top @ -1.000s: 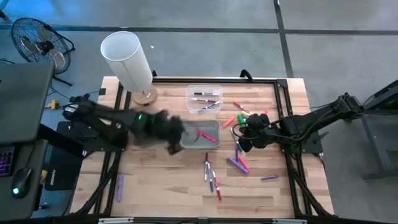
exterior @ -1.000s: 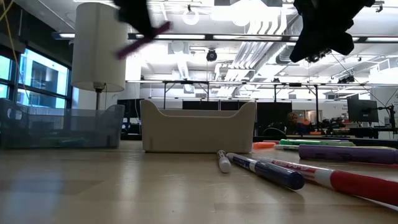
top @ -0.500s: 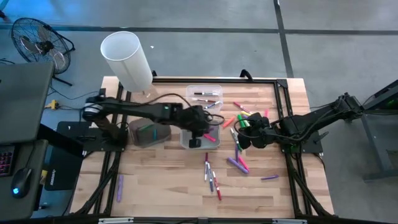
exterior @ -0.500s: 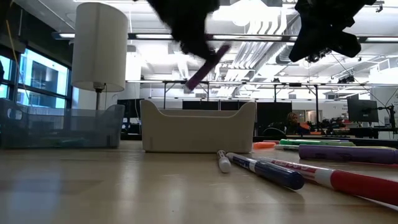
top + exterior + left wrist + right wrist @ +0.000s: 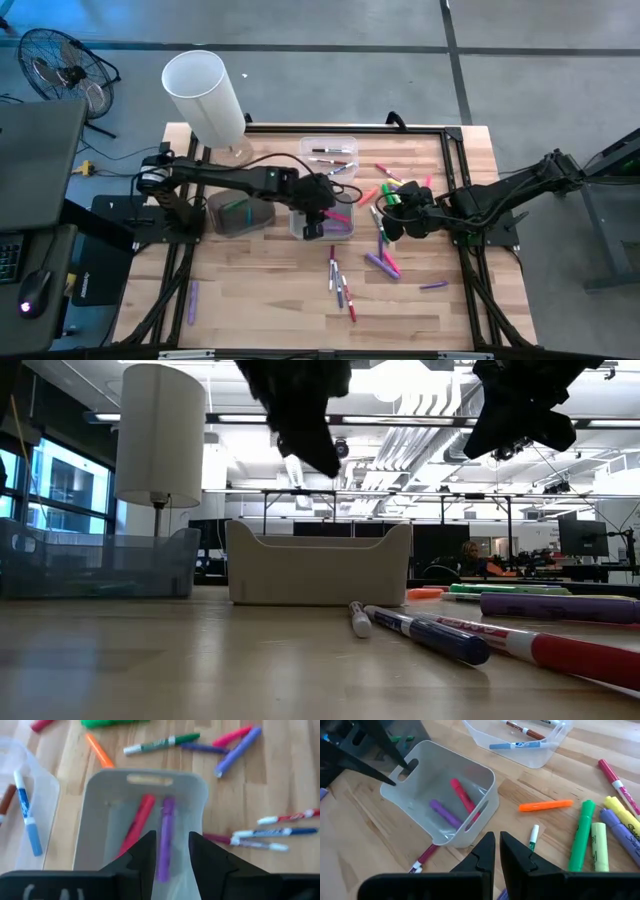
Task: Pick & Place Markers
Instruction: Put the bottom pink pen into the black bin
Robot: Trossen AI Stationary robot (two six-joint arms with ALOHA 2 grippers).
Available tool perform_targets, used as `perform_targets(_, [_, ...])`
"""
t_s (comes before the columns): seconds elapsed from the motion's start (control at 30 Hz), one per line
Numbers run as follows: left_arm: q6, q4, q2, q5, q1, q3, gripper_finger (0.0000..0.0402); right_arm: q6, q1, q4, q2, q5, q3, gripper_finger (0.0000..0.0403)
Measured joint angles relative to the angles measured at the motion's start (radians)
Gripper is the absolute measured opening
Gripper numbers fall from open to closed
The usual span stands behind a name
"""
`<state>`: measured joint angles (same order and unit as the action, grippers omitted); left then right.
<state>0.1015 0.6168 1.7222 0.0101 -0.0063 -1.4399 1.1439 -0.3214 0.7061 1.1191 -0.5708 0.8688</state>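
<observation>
A purple marker (image 5: 165,827) and a red marker (image 5: 138,822) lie side by side on the floor of a grey bin (image 5: 345,203) at mid-table. My left gripper (image 5: 171,839) hangs open right above that bin (image 5: 485,775), holding nothing. My right gripper (image 5: 498,847) hovers shut and empty to the right of the bin, above loose markers (image 5: 385,255). More markers (image 5: 341,286) lie on the wood toward the near edge. In the low view both grippers are dark shapes high above the bin (image 5: 318,565).
A clear tub (image 5: 328,158) with several markers stands behind the grey bin. A darker bin (image 5: 238,213) holding a green marker sits to its left. A white lamp (image 5: 205,95) stands at the far left. One purple marker (image 5: 191,300) lies near the left front.
My left gripper has swung from the table's left toward the right and down over the grey bin, carrying the purple marker. It has then opened and let go. The marker has fallen and now lies in the bin beside the red one.
</observation>
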Motion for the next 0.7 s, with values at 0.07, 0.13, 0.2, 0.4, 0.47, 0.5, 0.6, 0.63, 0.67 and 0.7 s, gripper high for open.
perform_targets(0.07, [0.04,0.077,0.0,0.005,0.0,-0.037,0.0112,-0.002,0.0,0.008,0.0,0.003,0.0,0.0016])
perform_targets(0.13, [0.087,0.154,0.0,0.023,0.0,-0.082,0.011,-0.03,0.0,0.008,0.0,0.016,0.0,0.0016])
perform_targets(0.2, [0.1,0.2,-0.003,0.01,-0.012,-0.116,0.0106,-0.069,0.0,0.007,0.0,0.031,0.0,0.0016])
perform_targets(0.4, [0.126,0.3,-0.094,0.052,-0.099,-0.052,0.0061,-0.142,0.0,0.004,0.0,0.075,0.0,0.0016])
perform_targets(0.47, [0.172,0.344,-0.153,0.058,-0.126,0.02,0.0031,-0.137,0.0,0.001,0.0,0.084,0.0,0.0017])
perform_targets(0.5, [0.203,0.31,-0.176,0.055,-0.137,0.048,0.0017,-0.134,0.0,-0.001,0.0,0.089,0.0,0.0017])
perform_targets(0.6, [0.337,0.293,-0.294,0.062,-0.195,0.179,0.0009,-0.134,0.0,-0.008,0.0,0.105,0.0,0.0016])
perform_targets(0.63, [0.386,0.278,-0.331,0.064,-0.22,0.222,0.0012,-0.134,0.0,-0.01,0.0,0.109,0.0,0.0017])
perform_targets(0.67, [0.436,0.227,-0.37,0.068,-0.244,0.262,0.0014,-0.137,0.0,-0.011,0.0,0.109,0.0,0.0017])
perform_targets(0.7, [0.493,0.205,-0.41,0.083,-0.272,0.305,0.0014,-0.146,0.0,-0.014,0.0,0.109,0.0,0.0016])
